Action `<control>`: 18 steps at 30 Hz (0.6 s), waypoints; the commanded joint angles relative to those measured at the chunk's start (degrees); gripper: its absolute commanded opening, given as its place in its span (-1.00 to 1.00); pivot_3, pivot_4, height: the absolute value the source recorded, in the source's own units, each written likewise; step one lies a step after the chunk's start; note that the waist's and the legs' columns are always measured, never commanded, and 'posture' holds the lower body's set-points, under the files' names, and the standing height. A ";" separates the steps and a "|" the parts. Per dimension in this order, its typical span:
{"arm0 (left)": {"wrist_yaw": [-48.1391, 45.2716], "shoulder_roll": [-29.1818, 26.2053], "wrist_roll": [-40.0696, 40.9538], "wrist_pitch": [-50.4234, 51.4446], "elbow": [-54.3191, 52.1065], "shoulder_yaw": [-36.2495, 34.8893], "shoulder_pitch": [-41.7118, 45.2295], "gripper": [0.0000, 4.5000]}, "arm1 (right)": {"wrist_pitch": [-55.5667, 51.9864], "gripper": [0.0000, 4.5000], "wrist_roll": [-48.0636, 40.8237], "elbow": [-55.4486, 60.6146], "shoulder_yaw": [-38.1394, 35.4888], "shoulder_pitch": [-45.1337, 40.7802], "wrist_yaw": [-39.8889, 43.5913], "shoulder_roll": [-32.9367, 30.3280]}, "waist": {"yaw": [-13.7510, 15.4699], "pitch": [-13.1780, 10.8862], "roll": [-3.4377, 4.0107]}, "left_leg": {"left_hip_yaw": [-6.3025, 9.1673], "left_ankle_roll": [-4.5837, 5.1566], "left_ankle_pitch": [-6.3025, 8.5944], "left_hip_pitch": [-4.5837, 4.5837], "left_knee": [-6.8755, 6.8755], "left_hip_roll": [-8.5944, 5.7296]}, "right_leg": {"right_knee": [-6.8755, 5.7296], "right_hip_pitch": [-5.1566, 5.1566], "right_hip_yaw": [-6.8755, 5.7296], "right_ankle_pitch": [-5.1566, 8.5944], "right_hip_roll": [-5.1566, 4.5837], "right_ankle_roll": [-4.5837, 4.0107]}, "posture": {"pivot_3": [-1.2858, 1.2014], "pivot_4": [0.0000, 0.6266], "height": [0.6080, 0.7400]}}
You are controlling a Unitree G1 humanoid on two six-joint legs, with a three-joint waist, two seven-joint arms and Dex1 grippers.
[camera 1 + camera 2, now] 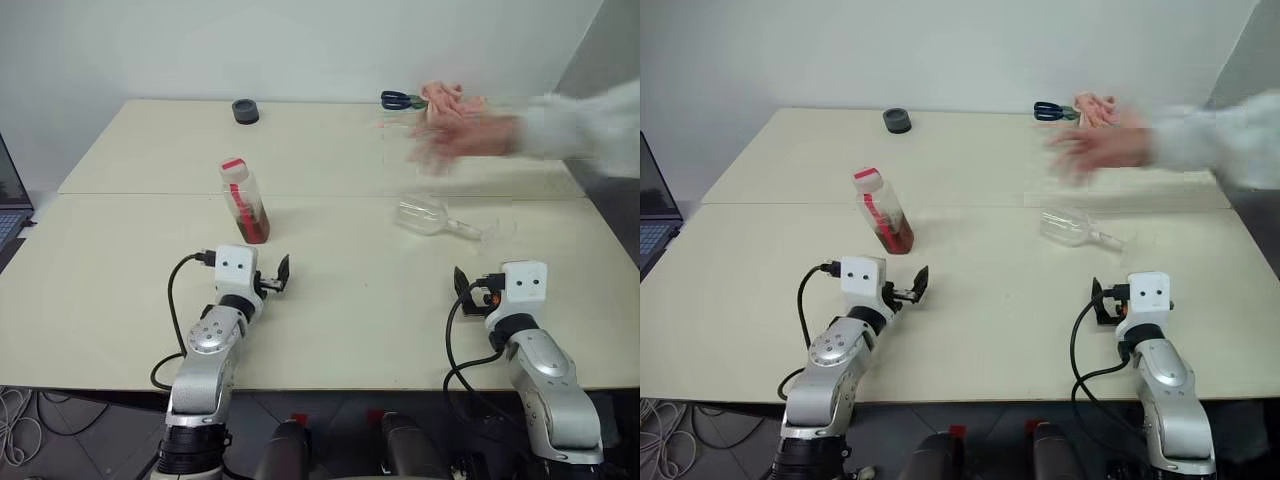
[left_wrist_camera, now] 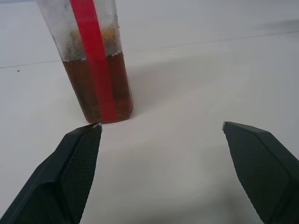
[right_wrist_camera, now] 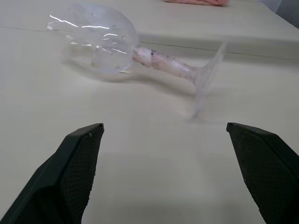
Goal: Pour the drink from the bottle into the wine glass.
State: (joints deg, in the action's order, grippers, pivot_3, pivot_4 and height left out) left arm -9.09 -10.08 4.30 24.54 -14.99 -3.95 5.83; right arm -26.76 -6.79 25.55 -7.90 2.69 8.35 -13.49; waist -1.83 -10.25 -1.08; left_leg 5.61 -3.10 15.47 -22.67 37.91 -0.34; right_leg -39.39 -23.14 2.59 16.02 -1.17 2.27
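Note:
The bottle point(image 1: 245, 203) stands upright left of the table's middle, with a pink-red cap and a red label strip. The reddish-brown drink point(image 2: 98, 91) fills its lower part. The wine glass point(image 1: 432, 216) lies on its side on the right, its foot point(image 3: 209, 74) pointing right. My left gripper point(image 1: 272, 280) is open just in front of the bottle and slightly to its right, not touching it. My right gripper point(image 1: 470, 288) is open a short way in front of the glass, with nothing between its fingers. A person's hand point(image 1: 465, 135) hovers blurred above and behind the glass.
A dark round object point(image 1: 245, 111), scissors point(image 1: 402, 100) and a pink cloth point(image 1: 445, 96) lie along the far edge. A laptop point(image 1: 10, 205) shows at the far left. A seam point(image 1: 320, 195) runs across the table behind the bottle.

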 commanded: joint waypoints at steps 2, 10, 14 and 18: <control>0.92 -0.86 0.01 -0.62 -6.59 -2.03 -2.98 0.99 | 1.69 1.00 -2.76 6.81 -1.10 1.09 3.61 -2.01 | 0.00 0.00 0.00 | 0.03 0.00 0.00 -0.01 -0.01 0.00 | 0.01 0.00 -0.01 0.00 0.00 0.00 | 0.03 -0.52 1.00; 1.84 -0.52 0.35 0.33 -10.07 -3.26 -6.26 0.99 | 1.66 1.00 -3.88 8.29 -0.02 2.91 6.58 -3.62 | 0.06 0.00 0.00 | 0.04 0.00 0.00 0.00 0.00 0.00 | 0.07 0.05 -0.04 0.00 0.00 0.00 | 0.03 -0.52 1.00; 2.36 -0.34 0.55 0.31 -9.43 -3.64 -5.02 0.99 | 1.56 1.00 -3.44 6.85 -0.03 1.87 5.85 -3.13 | 0.05 0.00 0.00 | 0.04 0.00 0.00 0.00 0.00 0.01 | 0.07 0.05 -0.05 0.00 0.01 0.00 | 0.03 -0.52 1.00; 2.52 -0.35 0.57 0.00 -8.97 -3.72 -4.81 0.99 | 1.11 1.00 -3.69 6.92 -0.25 2.31 5.11 -2.30 | 0.05 0.00 0.00 | 0.02 0.00 0.00 0.00 -0.01 0.01 | 0.08 0.05 -0.03 0.00 0.01 0.00 | 0.03 -0.52 1.00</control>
State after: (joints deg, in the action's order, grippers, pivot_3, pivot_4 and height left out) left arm -6.86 -10.35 4.47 25.04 -22.40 -7.08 0.68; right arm -26.52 -10.25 31.17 -7.71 5.20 13.66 -15.65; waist -1.79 -10.24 -1.08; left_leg 5.64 -3.10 15.47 -22.68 37.90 -0.34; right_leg -39.31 -23.09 2.56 16.02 -1.16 2.27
